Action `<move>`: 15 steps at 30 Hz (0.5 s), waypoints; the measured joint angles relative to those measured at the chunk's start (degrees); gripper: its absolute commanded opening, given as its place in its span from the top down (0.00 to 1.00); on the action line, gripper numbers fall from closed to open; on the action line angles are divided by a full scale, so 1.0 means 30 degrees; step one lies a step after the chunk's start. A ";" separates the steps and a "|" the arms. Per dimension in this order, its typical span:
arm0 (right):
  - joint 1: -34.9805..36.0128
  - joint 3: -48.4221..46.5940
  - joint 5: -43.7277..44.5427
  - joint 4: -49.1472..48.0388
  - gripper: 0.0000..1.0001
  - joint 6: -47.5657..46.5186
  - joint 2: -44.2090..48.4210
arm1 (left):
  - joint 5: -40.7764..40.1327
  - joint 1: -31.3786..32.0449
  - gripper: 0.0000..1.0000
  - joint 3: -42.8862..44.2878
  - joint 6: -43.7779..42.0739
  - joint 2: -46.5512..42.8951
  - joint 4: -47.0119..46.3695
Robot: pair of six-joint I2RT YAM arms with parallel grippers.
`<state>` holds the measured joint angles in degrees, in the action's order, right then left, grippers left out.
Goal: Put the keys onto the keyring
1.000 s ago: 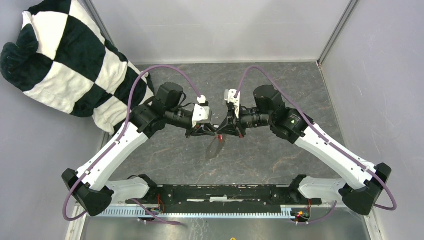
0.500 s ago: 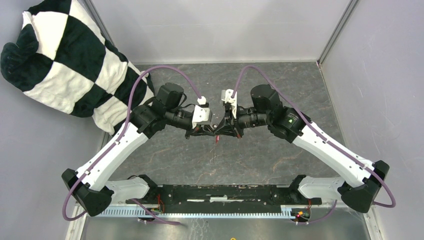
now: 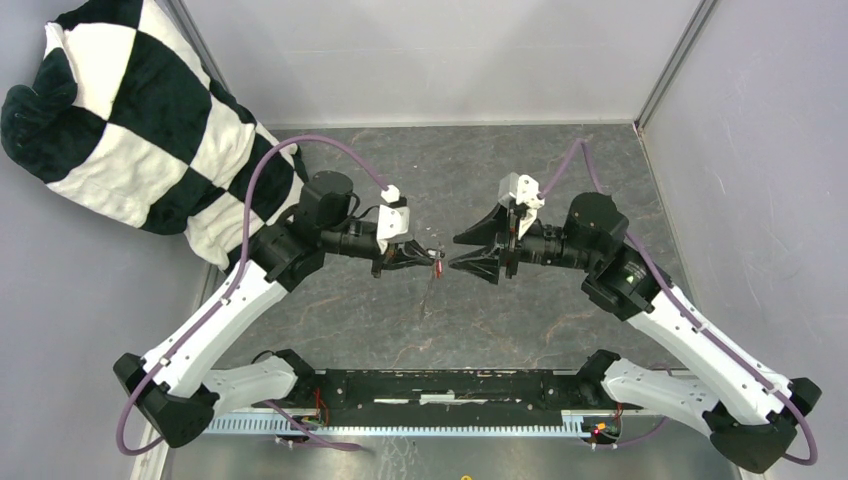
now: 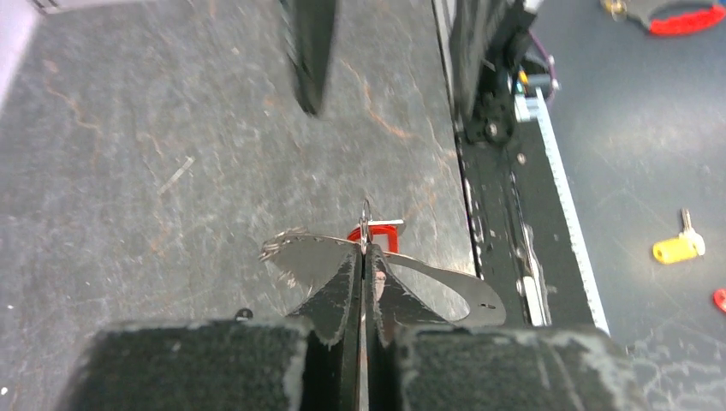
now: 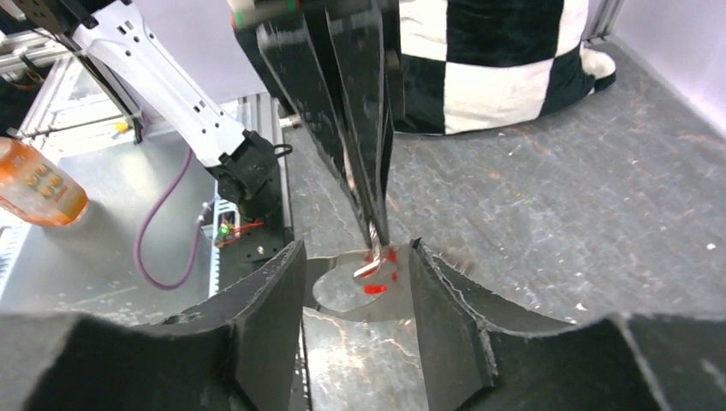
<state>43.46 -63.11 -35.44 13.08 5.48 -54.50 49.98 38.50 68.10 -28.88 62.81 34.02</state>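
Above the middle of the table (image 3: 560,170), the keyring (image 4: 428,276) sits pinched between the fingers of the left gripper (image 4: 363,257), with a key (image 4: 379,236) just beyond it. The right gripper (image 3: 453,253) lies just right of the keyring, not touching it. A cushion (image 3: 130,120) lies well left of and behind the keyring.

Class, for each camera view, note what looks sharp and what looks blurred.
Top external: evenly lit, right gripper sharp. Left wrist: its fingers fairly sharp, right gripper soft, keyring glinting. Right wrist: left gripper's fingers streaked, red tag fuzzy.
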 measured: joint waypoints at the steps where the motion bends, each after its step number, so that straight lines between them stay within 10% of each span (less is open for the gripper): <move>1: -0.0015 0.0641 0.0095 -0.0576 0.44 0.0401 0.0372 | -0.0102 0.0000 0.98 -0.0204 0.0597 -0.0284 -0.0634; 15: -0.0007 0.4954 0.1632 -0.6499 0.39 0.3424 0.1734 | -0.2193 0.0000 0.98 -0.1180 0.6790 -0.1508 -0.7592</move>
<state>43.44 -48.25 -30.55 -6.42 15.75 -49.30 43.40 38.50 64.55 -8.51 58.28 11.25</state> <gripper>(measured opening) 0.622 0.034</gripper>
